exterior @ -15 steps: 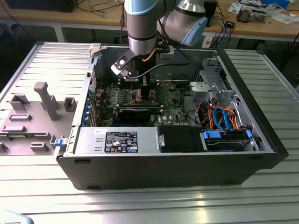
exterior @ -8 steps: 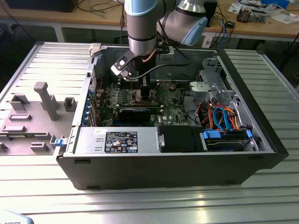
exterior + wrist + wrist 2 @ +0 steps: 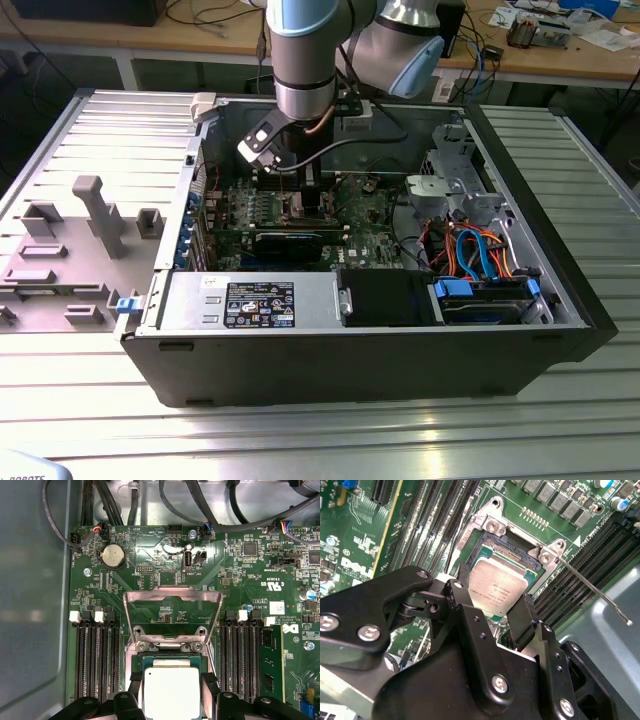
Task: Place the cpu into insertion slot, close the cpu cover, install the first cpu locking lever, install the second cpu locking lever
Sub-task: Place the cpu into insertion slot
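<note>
The cpu [image 3: 171,691] is a flat square chip with a silver-grey top. It hangs level right over the open socket [image 3: 512,550] on the green motherboard. In both wrist views my gripper [image 3: 495,594] is shut on the cpu, with one black finger [image 3: 136,686] on each of two opposite edges. The cpu cover [image 3: 172,596], a silvery frame with a large window, is folded back open beyond the socket. A thin wire locking lever [image 3: 592,587] sticks out from the socket corner, unlatched. In the exterior view my gripper [image 3: 300,192] reaches down inside the computer case [image 3: 520,330].
Black memory slots [image 3: 95,665] flank the socket, with one green memory module [image 3: 270,661] beside them. A coin battery [image 3: 112,556] and black cables [image 3: 200,510] lie beyond the cover. The case also holds a power supply [image 3: 250,302] and a drive bay with wiring [image 3: 480,255]. A grey fixture [image 3: 90,215] stands at the exterior view's left.
</note>
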